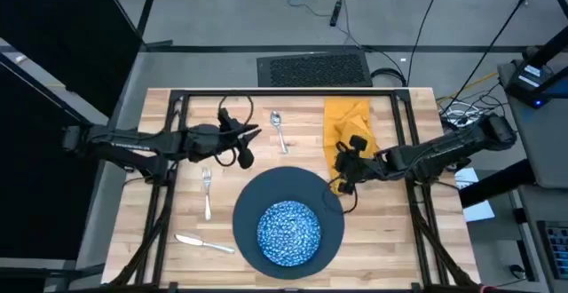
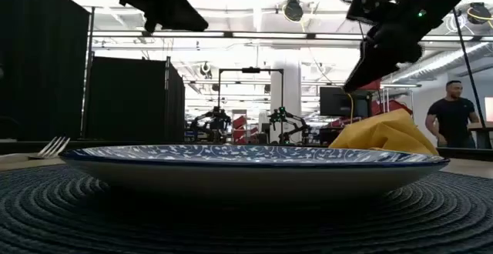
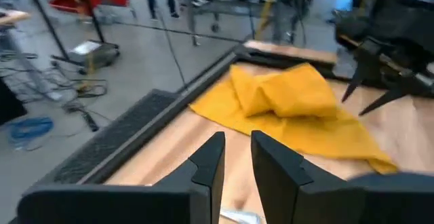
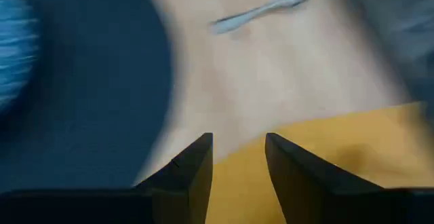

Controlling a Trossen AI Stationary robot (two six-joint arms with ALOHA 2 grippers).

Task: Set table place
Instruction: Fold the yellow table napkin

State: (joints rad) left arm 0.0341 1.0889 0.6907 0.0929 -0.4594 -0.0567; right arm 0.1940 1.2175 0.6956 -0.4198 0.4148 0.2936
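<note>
The dark slate-blue placemat (image 1: 330,206) lies at the table's near middle, and the speckled blue bowl (image 1: 288,231) stands on it. Crumpled at the far right is the yellow napkin (image 1: 348,122). The spoon (image 1: 280,131) lies far of the placemat, the fork (image 1: 207,191) to its left, and the knife (image 1: 204,242) near left. My left gripper (image 1: 241,144) hovers open between fork and spoon, nothing between its fingers (image 3: 207,163). My right gripper (image 1: 342,176) hangs open above the napkin's near edge (image 4: 339,170), beside the placemat's right rim.
A black frame (image 1: 284,94) runs along the wooden table's (image 1: 390,240) far edge and down both sides. A person (image 2: 451,115) stands in the room beyond the table's right end. Bare wood shows to the right of the placemat.
</note>
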